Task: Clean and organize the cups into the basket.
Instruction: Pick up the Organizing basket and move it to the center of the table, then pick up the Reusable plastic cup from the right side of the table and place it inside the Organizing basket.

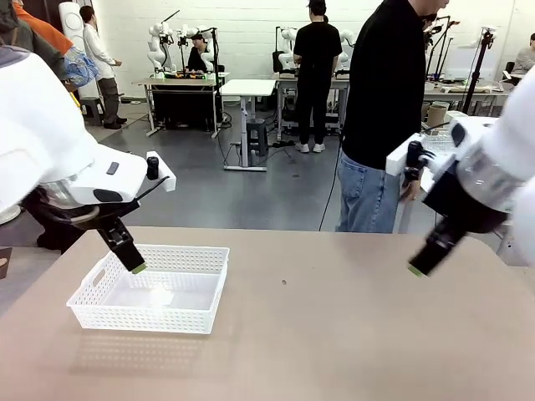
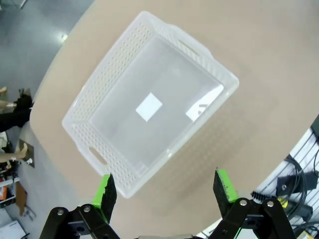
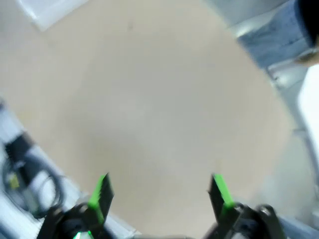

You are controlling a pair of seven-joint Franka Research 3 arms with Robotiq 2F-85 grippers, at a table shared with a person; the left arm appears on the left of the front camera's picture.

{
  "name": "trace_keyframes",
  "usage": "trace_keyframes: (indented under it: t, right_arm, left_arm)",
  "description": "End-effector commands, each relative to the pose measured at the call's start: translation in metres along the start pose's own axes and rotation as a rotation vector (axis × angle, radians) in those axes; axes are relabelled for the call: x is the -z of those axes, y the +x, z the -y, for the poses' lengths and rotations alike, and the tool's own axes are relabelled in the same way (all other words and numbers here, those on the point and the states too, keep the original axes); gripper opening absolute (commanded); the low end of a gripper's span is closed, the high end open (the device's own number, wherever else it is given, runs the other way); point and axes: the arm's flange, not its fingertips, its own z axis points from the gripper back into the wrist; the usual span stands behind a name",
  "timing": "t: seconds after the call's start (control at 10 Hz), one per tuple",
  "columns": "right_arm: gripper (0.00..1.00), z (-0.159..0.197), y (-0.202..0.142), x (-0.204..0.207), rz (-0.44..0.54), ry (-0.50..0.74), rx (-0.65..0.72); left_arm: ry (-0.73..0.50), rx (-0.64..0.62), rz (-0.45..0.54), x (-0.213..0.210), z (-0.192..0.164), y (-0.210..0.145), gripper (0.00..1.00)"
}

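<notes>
left gripper: released, fingers spread wide, hovering over the basket's edge | right gripper: released, fingers apart, above bare table | basket: white lattice, upright on table, robot's left side | person: standing at far edge

**Gloss and matt, plastic and cloth**

We read the basket as white plastic: fine lattice walls, and a smooth floor glossy enough to carry bright patches of light. The tabletop looks matt, smooth and tan. On the left end effector we see dull black fingers tipped with matt bright-green pads. The left arm's shell is smooth white plastic with a soft sheen. The person's jeans are blue denim cloth.
</notes>
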Motion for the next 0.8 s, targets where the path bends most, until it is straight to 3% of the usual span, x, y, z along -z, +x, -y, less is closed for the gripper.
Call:
trace_keyframes:
  t: [0.0,0.1,0.2,0.6,0.7]
  right_arm:
    - [1.0,-0.054,-0.105,0.009,-0.105,0.017,-0.081]
    - [1.0,-0.054,-0.107,0.008,-0.12,-0.05,-0.072]
    - [1.0,-0.015,-0.022,-0.021,-0.067,0.009,-0.024]
    - [1.0,-0.022,-0.031,-0.033,-0.081,0.001,-0.031]
    - [1.0,-0.003,-0.034,-0.023,0.014,0.165,0.049]
  left_arm:
    - [0.016,0.007,-0.051,0.025,0.034,-0.067,1.0]
    - [0.068,-0.007,-0.037,0.024,0.033,-0.066,1.0]
    - [-0.002,0.001,-0.025,-0.004,0.002,-0.006,1.0]
    - [-0.002,0.001,-0.025,-0.004,0.002,-0.006,1.0]
    - [0.006,0.0,-0.037,-0.006,0.002,-0.008,1.0]
